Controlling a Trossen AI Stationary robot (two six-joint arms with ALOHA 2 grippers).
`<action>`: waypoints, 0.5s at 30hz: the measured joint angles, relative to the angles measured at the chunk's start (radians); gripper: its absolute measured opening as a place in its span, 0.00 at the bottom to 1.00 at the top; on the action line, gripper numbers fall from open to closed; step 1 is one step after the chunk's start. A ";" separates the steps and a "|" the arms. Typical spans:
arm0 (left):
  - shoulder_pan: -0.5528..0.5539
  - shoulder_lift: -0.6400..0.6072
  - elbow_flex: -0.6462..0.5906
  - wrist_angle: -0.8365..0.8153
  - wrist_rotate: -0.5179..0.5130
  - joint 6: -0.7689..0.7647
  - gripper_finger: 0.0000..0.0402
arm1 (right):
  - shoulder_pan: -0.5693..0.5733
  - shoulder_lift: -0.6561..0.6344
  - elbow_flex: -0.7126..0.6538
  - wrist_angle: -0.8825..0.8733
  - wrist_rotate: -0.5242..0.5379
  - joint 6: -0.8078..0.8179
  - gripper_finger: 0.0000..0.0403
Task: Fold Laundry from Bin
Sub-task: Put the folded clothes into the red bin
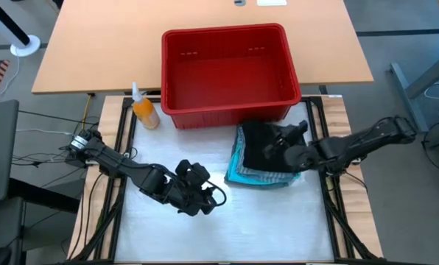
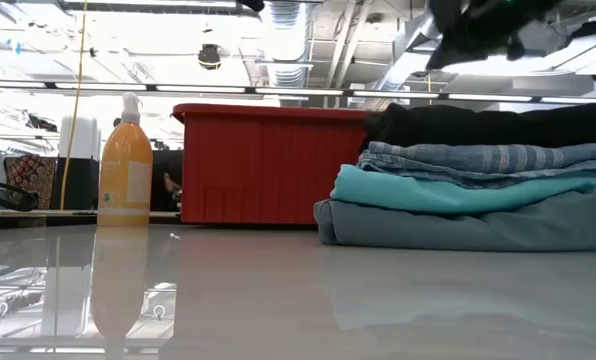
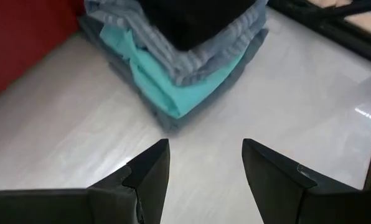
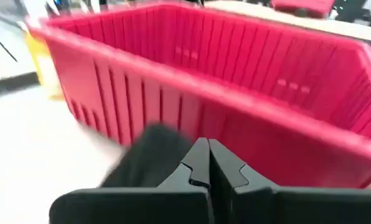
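Laundry (image 1: 262, 158) lies in one folded stack on the white tabletop (image 1: 227, 228), just in front of the red bin (image 1: 229, 73). From the low view the layers are clear: a grey-green garment (image 2: 458, 225) at the bottom, a turquoise one (image 2: 448, 190) on it, then the blue-grey striped shirt (image 2: 478, 157), and the black garment (image 2: 478, 125) on top. The bin stands behind the stack and its inside shows only red plastic.

The right gripper (image 1: 278, 140) is above the black garment, and in the right wrist view its fingers (image 4: 198, 165) are pressed together with nothing between them. The left gripper (image 1: 205, 193) is over the bare tabletop, well apart from the stack, with its fingers (image 3: 151, 171) partly open and empty.

An orange bottle (image 1: 144, 109) with a white pump stands beside the bin. No writing can be read on its label.
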 joint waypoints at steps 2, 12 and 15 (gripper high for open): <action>-0.019 0.000 -0.001 -0.029 -0.009 -0.025 0.47 | 0.000 0.069 -0.020 0.035 0.028 0.028 0.04; -0.104 0.001 -0.140 -0.041 0.030 -0.247 0.47 | -0.043 0.390 -0.043 0.154 -0.022 0.222 0.04; -0.137 0.001 -0.149 -0.042 0.003 -0.284 0.47 | -0.046 0.403 -0.030 0.163 -0.033 0.196 0.04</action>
